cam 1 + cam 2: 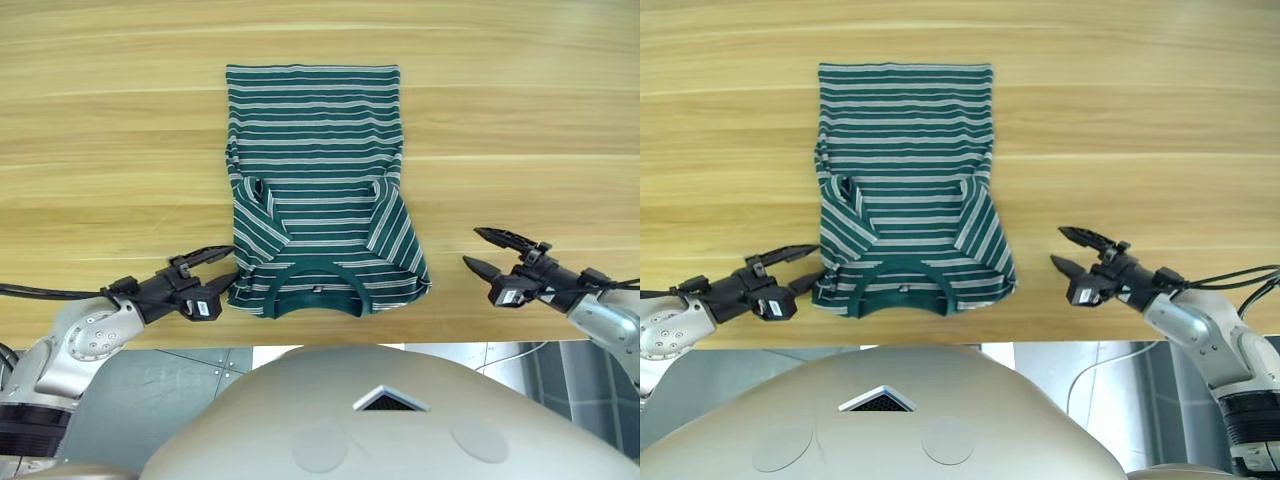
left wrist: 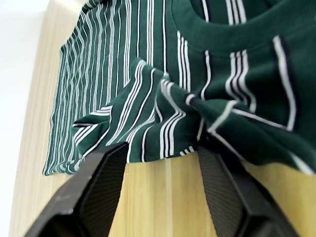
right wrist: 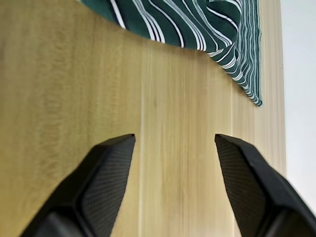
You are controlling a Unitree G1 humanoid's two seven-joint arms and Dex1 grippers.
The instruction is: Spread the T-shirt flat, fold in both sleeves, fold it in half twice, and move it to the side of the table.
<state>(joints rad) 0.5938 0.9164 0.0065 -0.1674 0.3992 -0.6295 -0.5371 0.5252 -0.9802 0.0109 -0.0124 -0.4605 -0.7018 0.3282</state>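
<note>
Wood-grain table (image 1: 110,150) (grey floor tiles (image 1: 190,365) beyond), T-shirt (image 1: 315,170) at the parted left end effector (image 1: 229,263), right end effector (image 1: 474,247) parted over bare wood

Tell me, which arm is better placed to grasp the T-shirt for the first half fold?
Left, probably. The left gripper, open, sits right at the near corner of the T-shirt; the right gripper, also open, is apart from it, with bare table between.

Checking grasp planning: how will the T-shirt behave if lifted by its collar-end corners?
Probably floppy: the T-shirt looks like thin knit that bunches in soft ripples by the left end effector. Likely light, so a push may slide it on the smooth wooden table. The folded-in sleeves lie loose and could fall open.
</note>
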